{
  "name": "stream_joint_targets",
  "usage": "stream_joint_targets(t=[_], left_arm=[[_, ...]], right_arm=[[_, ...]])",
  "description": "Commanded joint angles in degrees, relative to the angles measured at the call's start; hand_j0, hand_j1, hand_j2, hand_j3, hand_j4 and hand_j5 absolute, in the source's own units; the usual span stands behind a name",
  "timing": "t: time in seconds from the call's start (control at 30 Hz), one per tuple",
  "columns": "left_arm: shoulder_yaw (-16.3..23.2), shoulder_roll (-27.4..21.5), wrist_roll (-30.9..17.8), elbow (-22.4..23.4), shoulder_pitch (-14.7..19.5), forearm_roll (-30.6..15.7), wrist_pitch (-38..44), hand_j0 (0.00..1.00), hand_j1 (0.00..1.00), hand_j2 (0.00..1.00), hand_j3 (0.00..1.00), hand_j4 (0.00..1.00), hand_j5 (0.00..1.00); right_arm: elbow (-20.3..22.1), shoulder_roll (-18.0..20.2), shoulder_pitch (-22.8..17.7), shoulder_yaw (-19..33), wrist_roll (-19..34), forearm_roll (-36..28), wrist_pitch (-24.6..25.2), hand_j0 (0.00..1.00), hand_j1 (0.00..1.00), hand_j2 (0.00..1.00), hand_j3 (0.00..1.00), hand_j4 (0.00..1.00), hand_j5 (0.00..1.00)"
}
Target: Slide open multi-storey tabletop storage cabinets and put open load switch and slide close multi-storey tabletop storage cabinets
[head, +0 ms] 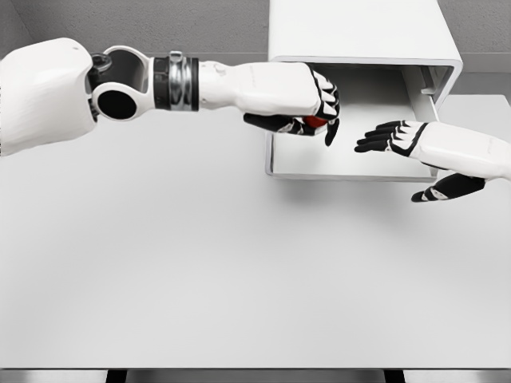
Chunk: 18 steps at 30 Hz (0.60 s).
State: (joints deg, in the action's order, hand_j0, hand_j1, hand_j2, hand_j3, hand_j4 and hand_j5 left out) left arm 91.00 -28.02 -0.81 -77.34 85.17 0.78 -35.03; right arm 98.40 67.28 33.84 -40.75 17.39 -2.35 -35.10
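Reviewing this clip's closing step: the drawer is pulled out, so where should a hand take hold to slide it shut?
Judging by its pose, the drawer is best pushed on its front wall, the low lip facing the robot, from the near side. The open right hand hovers closest; the left hand holds a red item above the tray.

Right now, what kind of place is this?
Likely a simulated test bench: bare white table, a white tabletop drawer cabinet with its drawer pulled out, plain grey backdrop, flat rendered look.
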Motion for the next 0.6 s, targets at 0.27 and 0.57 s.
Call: stream_joint_targets(t=[0.27,0.57], left_arm=[[-0.2,2.9,0.2,3.5,0.0,-1.0,0.0,0.46,0.46,0.46,0.46,0.46,0.46],[-0.1,4.7,0.2,5.6,0.1,-0.9,0.0,0.46,0.46,0.46,0.46,0.46,0.46]], right_arm=[[0.0,0.0,0.0,0.1,-0.1,-0.5,0.1,1.00,1.00,1.00,1.00,1.00,1.00],[0.0,-0.1,0.0,0.1,-0.1,-0.7,0.1,1.00,1.00,1.00,1.00,1.00,1.00]])
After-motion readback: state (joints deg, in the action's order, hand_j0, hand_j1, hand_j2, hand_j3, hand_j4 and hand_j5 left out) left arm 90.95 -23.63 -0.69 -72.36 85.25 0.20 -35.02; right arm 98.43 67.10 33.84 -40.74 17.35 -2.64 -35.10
